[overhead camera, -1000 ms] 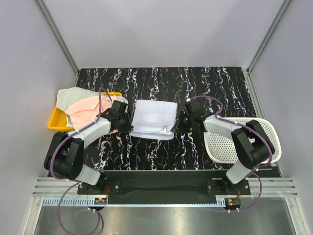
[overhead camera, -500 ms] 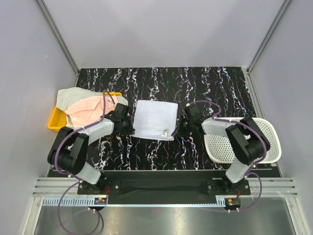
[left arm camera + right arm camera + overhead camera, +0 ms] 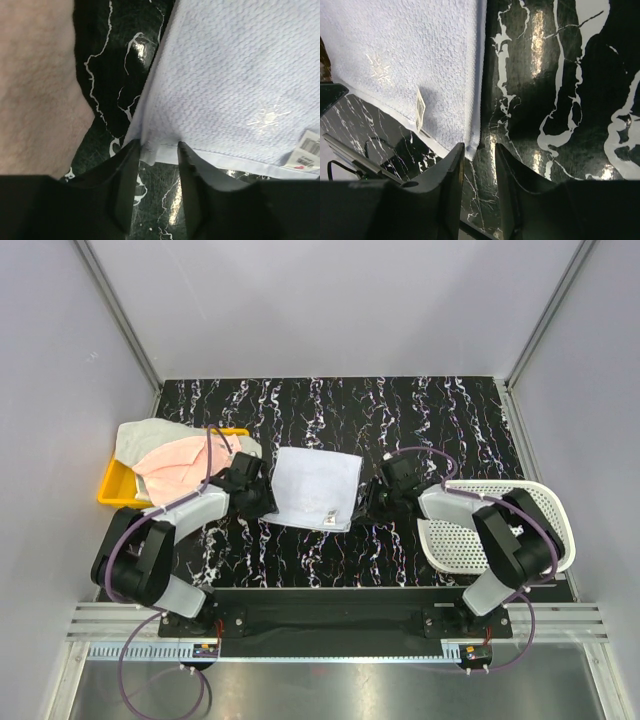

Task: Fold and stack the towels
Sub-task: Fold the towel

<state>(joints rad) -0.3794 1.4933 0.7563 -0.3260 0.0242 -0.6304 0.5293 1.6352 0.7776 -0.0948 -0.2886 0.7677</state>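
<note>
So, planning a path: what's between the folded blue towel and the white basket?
Only the right gripper and its arm, over bare tabletop, seen in the top view.

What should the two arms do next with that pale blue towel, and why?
Probably lift both grippers clear. The left gripper and right gripper stand open at the near corners of the pale blue towel, which lies flat and folded on the table.
</note>
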